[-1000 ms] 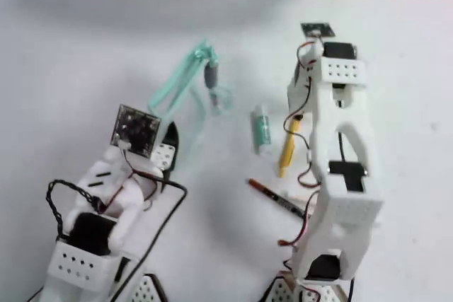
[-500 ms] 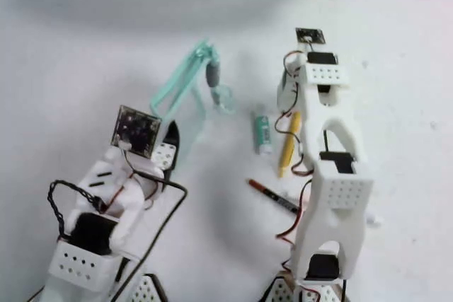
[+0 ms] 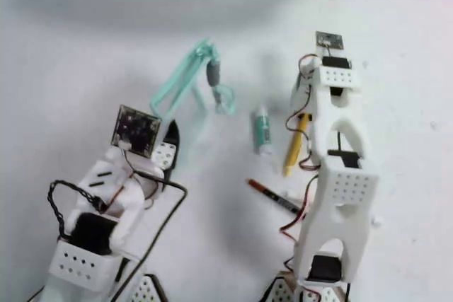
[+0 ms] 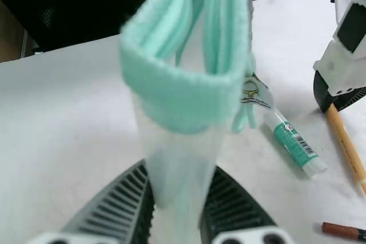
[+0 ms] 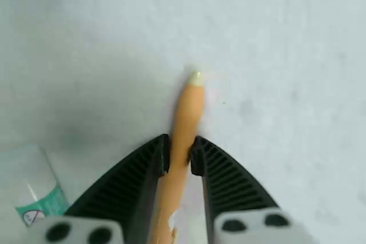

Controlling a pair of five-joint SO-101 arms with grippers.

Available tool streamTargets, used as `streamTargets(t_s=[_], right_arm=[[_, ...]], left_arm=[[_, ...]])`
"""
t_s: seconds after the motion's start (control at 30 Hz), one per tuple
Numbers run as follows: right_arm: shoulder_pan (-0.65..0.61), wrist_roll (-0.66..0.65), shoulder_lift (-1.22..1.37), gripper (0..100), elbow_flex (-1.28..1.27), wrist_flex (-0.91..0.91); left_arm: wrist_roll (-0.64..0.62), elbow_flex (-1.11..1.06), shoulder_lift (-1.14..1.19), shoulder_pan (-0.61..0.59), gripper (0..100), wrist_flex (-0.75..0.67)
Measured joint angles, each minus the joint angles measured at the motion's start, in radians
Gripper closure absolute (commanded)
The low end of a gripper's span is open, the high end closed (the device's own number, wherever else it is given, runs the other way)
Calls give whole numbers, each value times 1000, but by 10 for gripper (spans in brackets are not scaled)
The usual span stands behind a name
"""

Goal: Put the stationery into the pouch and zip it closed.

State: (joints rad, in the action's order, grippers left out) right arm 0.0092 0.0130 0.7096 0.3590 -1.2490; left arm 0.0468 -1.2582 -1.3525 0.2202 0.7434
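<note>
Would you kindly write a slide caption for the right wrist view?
Right tool shut on the yellow pencil, white table beyond, glue stick nearby.

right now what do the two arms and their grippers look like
Both are white plastic shells with dot-grid vents and black motors. The left arm carries a looping black cable, the right arm thin red wires. The left gripper and right gripper have black ribbed fingers.

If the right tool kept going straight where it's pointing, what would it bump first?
Probably the bare table: the right tool, shut on the yellow pencil, has nothing else ahead, though depth is unclear.
</note>
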Motion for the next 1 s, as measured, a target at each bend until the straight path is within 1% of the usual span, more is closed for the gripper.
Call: streamTargets(t_s=[0.6,0.67,0.8,0.9,1.0], right_arm=[[0,0,3,981,6,-8],[-2,2,-9,981,20,-60],[-12,0,-109,981,20,-180],[-8,-5,-239,981,20,-249],[-21,-52,-362,981,20,-307]], left_arm=[[0,0,0,0,976,0],[0,0,0,0,955,0],[0,0,0,0,847,0],[-15,-6,-2,0,838,-5],[-34,-6,-2,0,838,-5]])
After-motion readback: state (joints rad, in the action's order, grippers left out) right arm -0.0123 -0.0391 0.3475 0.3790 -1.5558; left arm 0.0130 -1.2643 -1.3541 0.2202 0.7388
